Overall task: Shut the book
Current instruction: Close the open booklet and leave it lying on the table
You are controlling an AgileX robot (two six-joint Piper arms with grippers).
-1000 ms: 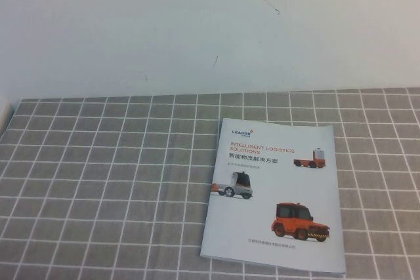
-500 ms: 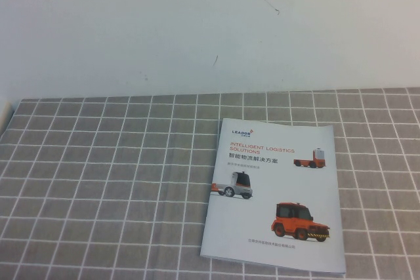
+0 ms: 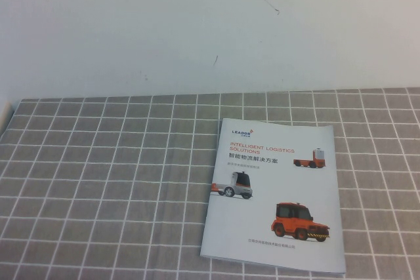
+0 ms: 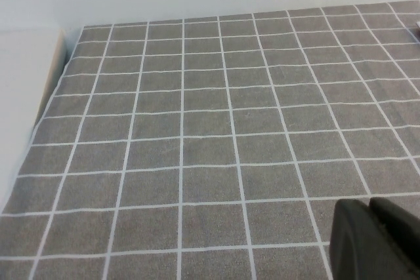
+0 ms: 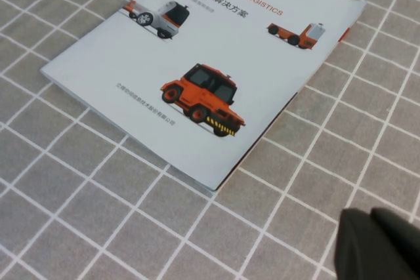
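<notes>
High view shows the brochure lying shut, cover up, right of centre on the checked cloth, unmoved this past second, so closing looks done; the left gripper over bare cloth and the right gripper near the brochure's corner are both pinched closed, empty.

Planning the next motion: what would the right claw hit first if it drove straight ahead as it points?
Likely the grey checked tablecloth just beside the closed white vehicle brochure, though depth is unclear. The right claw hovers off its corner; left claw over bare cloth.
</notes>
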